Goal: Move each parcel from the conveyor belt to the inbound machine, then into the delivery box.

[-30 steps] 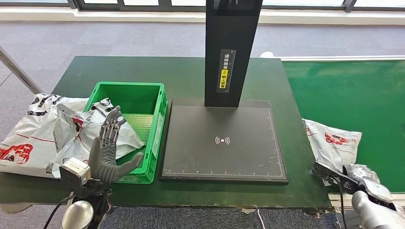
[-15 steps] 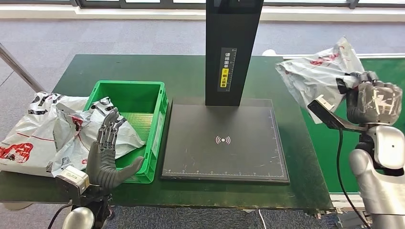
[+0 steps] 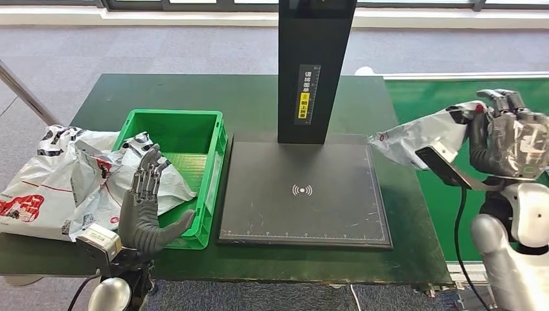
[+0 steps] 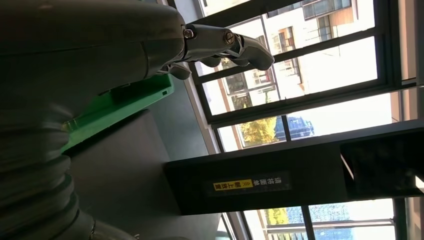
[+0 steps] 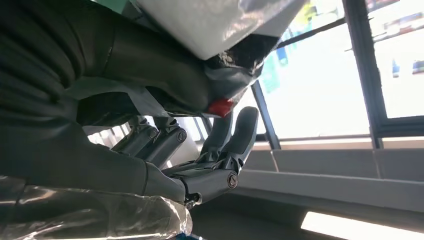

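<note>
The right robot hand (image 3: pixel 511 133) is raised above the green belt (image 3: pixel 466 103), at the right side of the desk (image 3: pixel 194 97). It grips one end of a white parcel (image 3: pixel 421 133). The parcel hangs out from the hand toward the scanner (image 3: pixel 304 191); its free end is over the right edge of the black plate, not touching it. In the right wrist view, the thumb pinches the parcel (image 5: pixel 220 25), and the fingertips stand free of it.

The left robot hand (image 3: pixel 149 207) stands upright at the front corner of the green box (image 3: pixel 188 129), its fingers apart and holding nothing. One parcel (image 3: pixel 152 172) lies partly in the box, over its left wall. More parcels (image 3: pixel 45 181) lie on the desk left of the box.
</note>
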Available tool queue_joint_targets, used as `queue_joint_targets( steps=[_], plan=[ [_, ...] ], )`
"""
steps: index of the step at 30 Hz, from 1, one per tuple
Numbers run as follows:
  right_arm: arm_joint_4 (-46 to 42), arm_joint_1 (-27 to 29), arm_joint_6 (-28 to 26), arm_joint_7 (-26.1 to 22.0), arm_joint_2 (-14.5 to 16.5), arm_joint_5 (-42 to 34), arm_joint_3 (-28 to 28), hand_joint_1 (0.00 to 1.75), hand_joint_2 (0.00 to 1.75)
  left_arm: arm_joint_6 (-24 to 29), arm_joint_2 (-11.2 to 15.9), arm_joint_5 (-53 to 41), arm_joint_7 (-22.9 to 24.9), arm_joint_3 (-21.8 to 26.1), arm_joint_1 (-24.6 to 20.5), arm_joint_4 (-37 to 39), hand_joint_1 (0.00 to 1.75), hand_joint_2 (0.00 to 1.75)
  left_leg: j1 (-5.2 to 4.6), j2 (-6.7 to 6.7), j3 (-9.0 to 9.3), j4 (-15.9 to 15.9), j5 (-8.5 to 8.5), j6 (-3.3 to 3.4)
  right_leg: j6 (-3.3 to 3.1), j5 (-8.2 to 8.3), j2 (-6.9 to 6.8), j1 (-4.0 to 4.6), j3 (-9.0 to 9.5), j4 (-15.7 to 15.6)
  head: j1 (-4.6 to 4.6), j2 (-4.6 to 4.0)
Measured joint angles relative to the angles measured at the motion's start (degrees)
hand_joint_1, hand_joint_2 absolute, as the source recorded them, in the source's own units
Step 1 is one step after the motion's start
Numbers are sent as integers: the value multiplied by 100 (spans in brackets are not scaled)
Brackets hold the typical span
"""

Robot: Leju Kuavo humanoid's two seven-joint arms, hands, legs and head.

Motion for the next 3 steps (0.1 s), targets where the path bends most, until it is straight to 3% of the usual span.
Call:
queue_joint_targets(
  steps=[3],
  plan=[
    [-108, 94, 120, -190, 11, -282, 0, 175, 175, 12, -10, 1, -12, 0, -47, 38, 0, 175, 0, 1, -2, -1, 0, 0, 0, 0, 1, 0, -1, 0, 0, 0]
  ],
)
